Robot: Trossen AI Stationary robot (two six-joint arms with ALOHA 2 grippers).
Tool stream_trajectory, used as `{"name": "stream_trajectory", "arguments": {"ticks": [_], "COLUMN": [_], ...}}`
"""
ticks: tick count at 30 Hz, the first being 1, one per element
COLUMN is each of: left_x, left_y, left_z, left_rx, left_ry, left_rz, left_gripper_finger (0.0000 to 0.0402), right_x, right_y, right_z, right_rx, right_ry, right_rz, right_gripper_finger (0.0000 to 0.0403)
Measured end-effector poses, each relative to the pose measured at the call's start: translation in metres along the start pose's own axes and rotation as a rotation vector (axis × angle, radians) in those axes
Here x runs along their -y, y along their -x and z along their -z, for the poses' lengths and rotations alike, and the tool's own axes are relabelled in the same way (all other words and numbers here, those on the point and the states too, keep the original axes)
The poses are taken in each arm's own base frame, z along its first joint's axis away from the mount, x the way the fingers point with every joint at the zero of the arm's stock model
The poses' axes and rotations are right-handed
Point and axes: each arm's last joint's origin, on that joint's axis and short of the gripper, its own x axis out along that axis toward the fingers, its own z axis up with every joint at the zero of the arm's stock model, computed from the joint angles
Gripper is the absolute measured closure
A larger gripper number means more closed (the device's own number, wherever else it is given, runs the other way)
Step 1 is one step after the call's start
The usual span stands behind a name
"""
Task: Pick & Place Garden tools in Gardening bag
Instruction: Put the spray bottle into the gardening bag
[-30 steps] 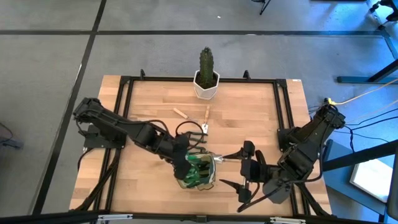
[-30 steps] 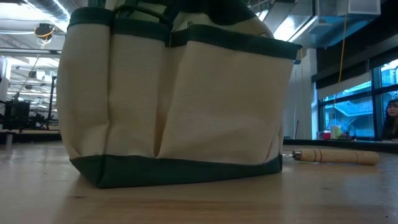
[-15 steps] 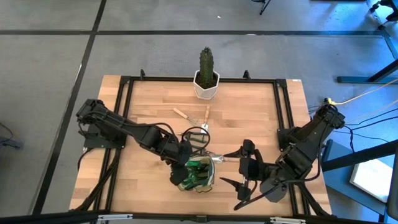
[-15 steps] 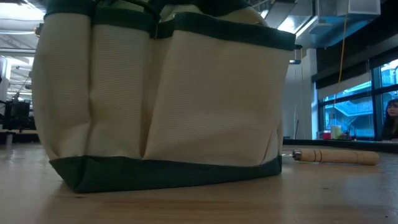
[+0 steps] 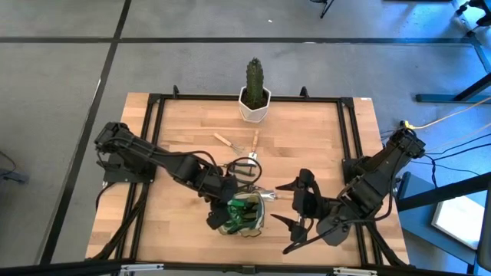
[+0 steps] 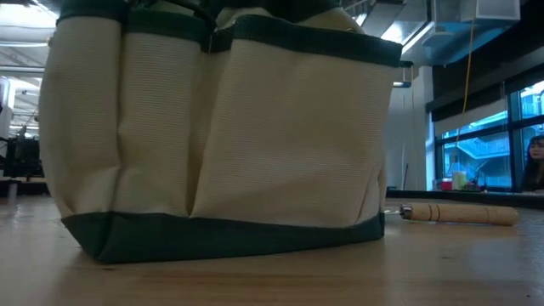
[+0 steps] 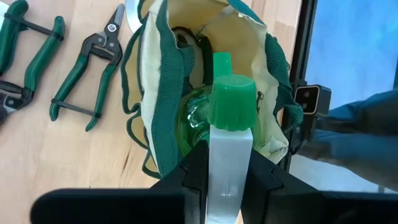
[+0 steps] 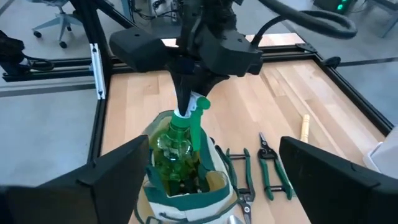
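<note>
Robotics lab or test bay inside an open office-type hall. Shown by: butcher-block table (image 5: 307, 146) edged with a black metal frame (image 5: 349, 138), two dark arms bolted at its left and right edges; smooth grey concrete floor (image 5: 61, 69) crossed by dark tape lines; yellow cable (image 5: 445, 119) trailing past the right edge. Exposed ceiling ducts (image 6: 76, 13), strip lighting, tall windows (image 6: 489, 140), a seated person (image 6: 535, 161) at far right. Swivel chair (image 8: 53, 25) beyond the table.

Two black jointed arms are showing in the overhead view, the left arm (image 5: 153, 161) at centre left and the right arm (image 5: 376, 180) at lower right, each trailing black cables and ending in wedge-shaped matte fingers.
</note>
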Motion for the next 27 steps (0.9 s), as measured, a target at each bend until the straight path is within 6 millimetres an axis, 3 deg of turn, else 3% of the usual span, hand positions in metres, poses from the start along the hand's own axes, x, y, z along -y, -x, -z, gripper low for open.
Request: {"name": "stream_trajectory", "arguments": {"ticks": [7,20,27], "left_x": [-0.002,0.003,0.004], "left_y": [-0.016,-0.016,-0.017], "left_z": [-0.003,0.001,0.0], "left_rx": [-0.042,-0.041,-0.023], "left_ry": [-0.017,-0.043,-0.017], "left_rz": [-0.007,-0.013,-0.005], "left_gripper_finger": [0.0356,0.0355,0.0291], "right_x": [0.002,0.002,0.002], "right_y": [-0.001,-0.001,-0.001], "right_z": [0.0,0.001,0.001], "right_rx": [-0.008,-0.016,-0.016], "right_ry": [0.003,0.007,0.006], "right_rz": [0.011,0.015,0.015], "right_gripper_finger": [0.0041,0.0041,0.0041]}}
